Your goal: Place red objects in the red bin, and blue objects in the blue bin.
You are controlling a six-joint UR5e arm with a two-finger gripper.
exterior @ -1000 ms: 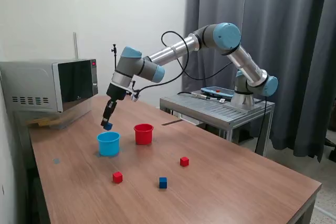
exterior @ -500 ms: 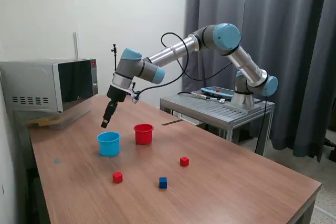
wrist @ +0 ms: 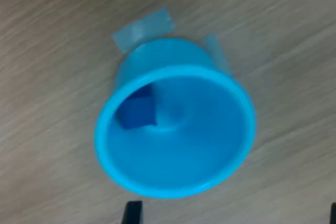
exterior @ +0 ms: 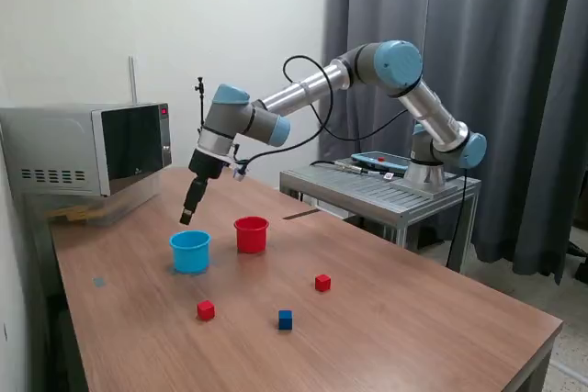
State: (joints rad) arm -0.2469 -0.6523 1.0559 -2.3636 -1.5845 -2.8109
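The blue cube point(exterior: 285, 319) sits low in the frame, right of and far below the end effector point(exterior: 186, 218), which hovers open and empty.

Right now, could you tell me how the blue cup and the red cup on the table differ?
The blue cup is light blue, the red cup red. The blue cup holds a dark blue cube, seen in the wrist view; what the red cup holds cannot be seen. The gripper hovers above the blue cup, not the red cup. Both stand upright, round and similar in size.
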